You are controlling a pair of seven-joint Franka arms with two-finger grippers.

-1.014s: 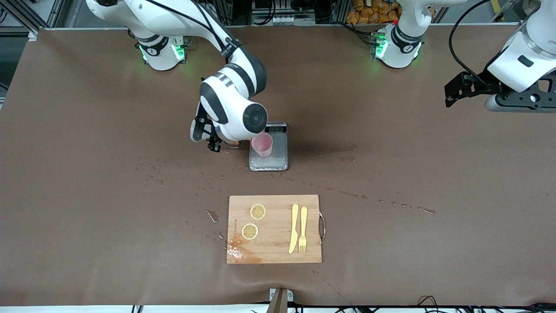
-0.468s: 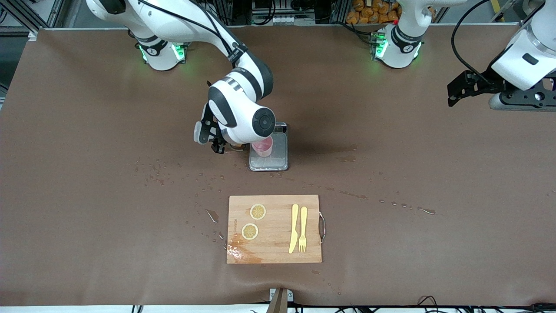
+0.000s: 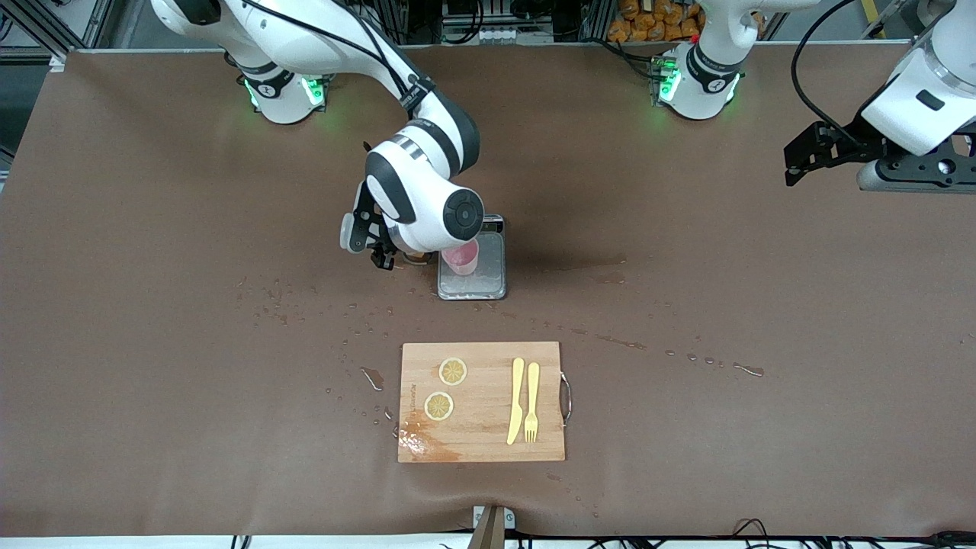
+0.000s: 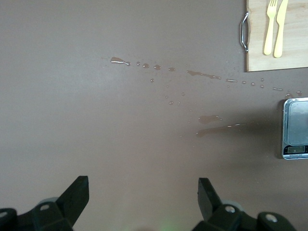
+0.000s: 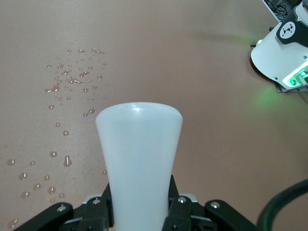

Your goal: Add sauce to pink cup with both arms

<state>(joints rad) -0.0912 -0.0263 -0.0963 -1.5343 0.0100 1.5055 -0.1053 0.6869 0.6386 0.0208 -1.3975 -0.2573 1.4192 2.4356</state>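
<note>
The right claw has been clamped on the sauce bottle and carried beside the pink cup; pouring seems imminent. The left claw waits wide open, empty.

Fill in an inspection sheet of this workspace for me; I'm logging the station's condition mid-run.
Surface: brown table cover, wet with scattered droplets and smears.
Job's things: pink cup stands on the grey scale; sauce bottle is held base-out, its nozzle hidden.
Clutter: wooden cutting board nearer the camera, carrying two lemon slices, a yellow knife and fork.
Grippers: right gripper shut on the sauce bottle, beside the cup; left gripper open, waiting above bare table at its arm's end.
Cables: black cables run along both arms; more at the table edge.
Surroundings: metal framing and orange packets past the arm bases.
</note>
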